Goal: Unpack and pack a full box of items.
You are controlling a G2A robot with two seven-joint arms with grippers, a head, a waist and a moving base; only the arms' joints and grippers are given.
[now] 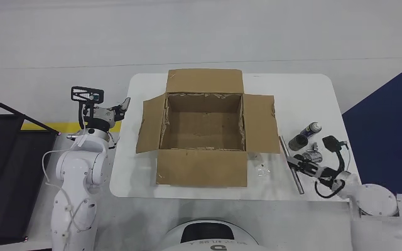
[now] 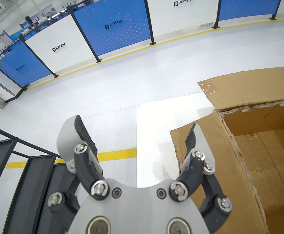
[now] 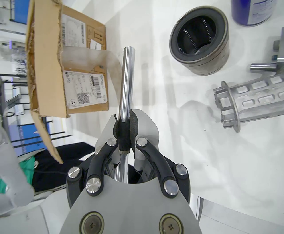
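Right of the empty brown cardboard box, the right gripper clamps a polished steel rod; the left gripper hangs open at its left side. Packing seemingly starts: the rod needs lifting inside.

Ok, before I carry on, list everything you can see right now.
Cardboard box: one, brown, open and empty, table centre.
Steel rod: one, shiny silver, in the right pincer.
Bearing: one, grey, on the table right of the box.
Can: one, blue, beside the bearing.
Cast part: one, silver, beside the bearing.
Table: one, white.
Rack: one, black, left of the table.
Left pincer: open, at the table's left edge by the box.
Right pincer: shut on the rod.
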